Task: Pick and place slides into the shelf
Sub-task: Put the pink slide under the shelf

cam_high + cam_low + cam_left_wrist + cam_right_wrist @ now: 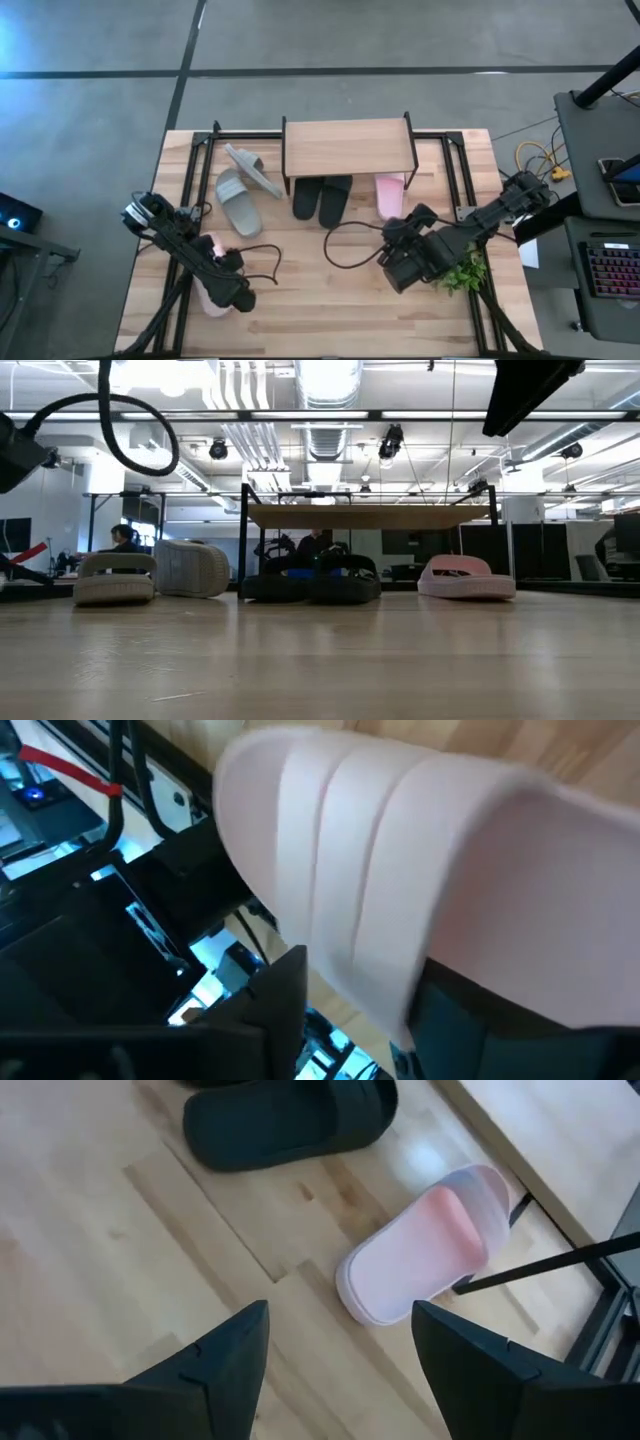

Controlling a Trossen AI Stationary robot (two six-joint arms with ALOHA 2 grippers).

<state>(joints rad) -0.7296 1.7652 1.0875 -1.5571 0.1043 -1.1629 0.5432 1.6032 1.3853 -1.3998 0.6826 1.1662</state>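
**High view: left arm closes on a pink slide, right arm hangs open near the shelf**

High view shows the left end effector [218, 285] at the bench's [330, 300] front left, closing on a pale pink slide [400, 890]. The right end effector [340, 1350] hovers with fingers apart over bare wood near the shelf [348, 146]. A second pink slide [425, 1245] lies partly under the shelf's right end, with two black slides [322, 197] beside it in the middle. Two grey slides [240, 190] sit just left of the shelf, one leaning on the other.
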